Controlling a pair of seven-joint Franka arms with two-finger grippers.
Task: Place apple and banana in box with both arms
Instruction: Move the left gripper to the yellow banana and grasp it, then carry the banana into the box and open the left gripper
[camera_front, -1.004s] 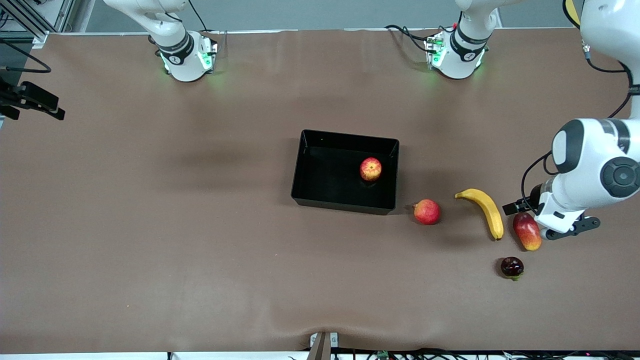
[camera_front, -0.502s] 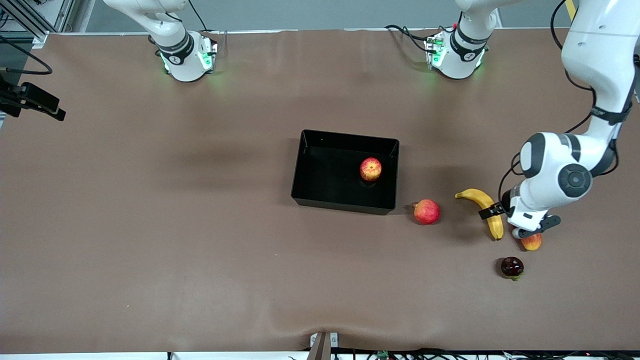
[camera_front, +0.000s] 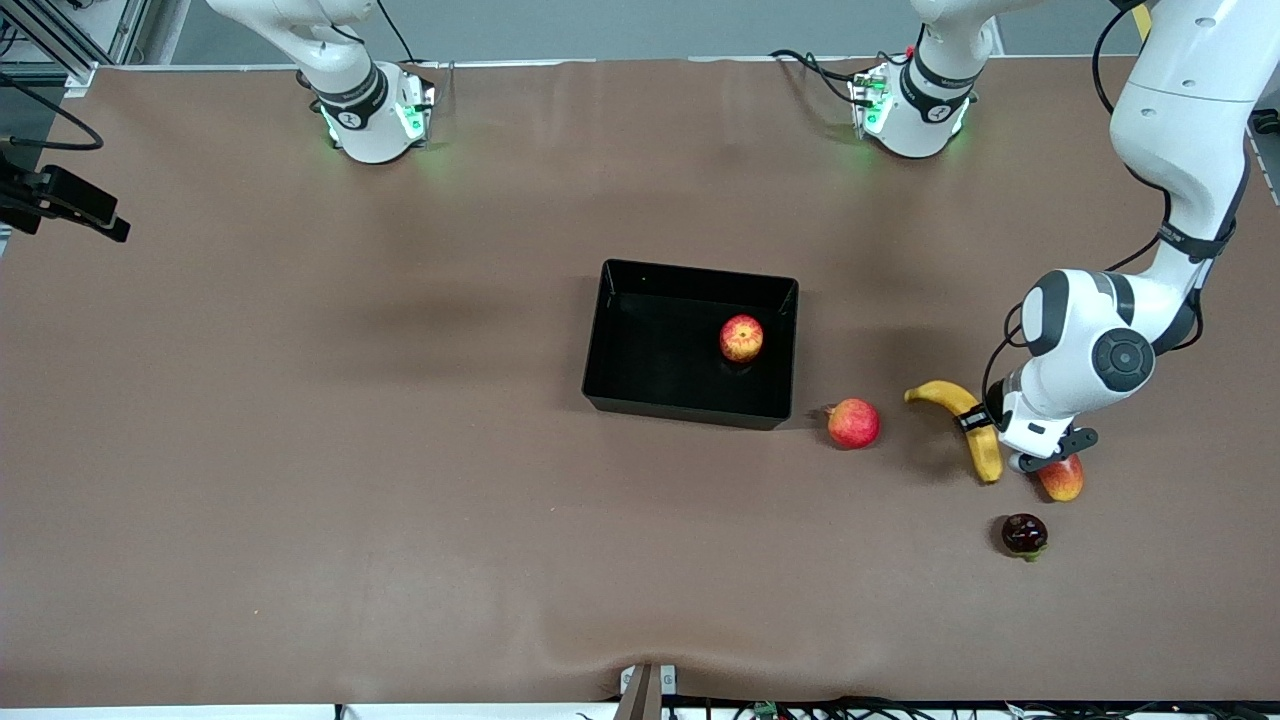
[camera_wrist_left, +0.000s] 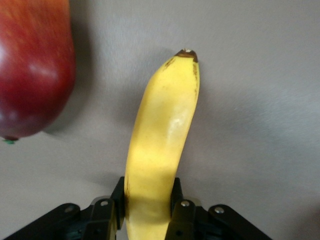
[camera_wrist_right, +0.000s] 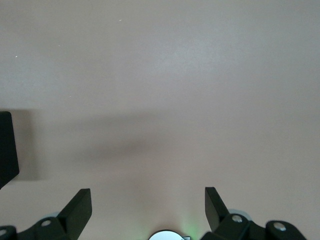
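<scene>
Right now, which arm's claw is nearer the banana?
Left. The left claw is shut on the banana; the right claw waits open over bare table, apart from it.

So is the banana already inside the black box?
No, the banana lies on the table outside the box, with the left gripper shut on it.

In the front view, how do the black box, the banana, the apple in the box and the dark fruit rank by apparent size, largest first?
1. black box
2. banana
3. apple
4. dark fruit

The apple and the dark fruit look nearly alike, so their order is unsure.
</scene>
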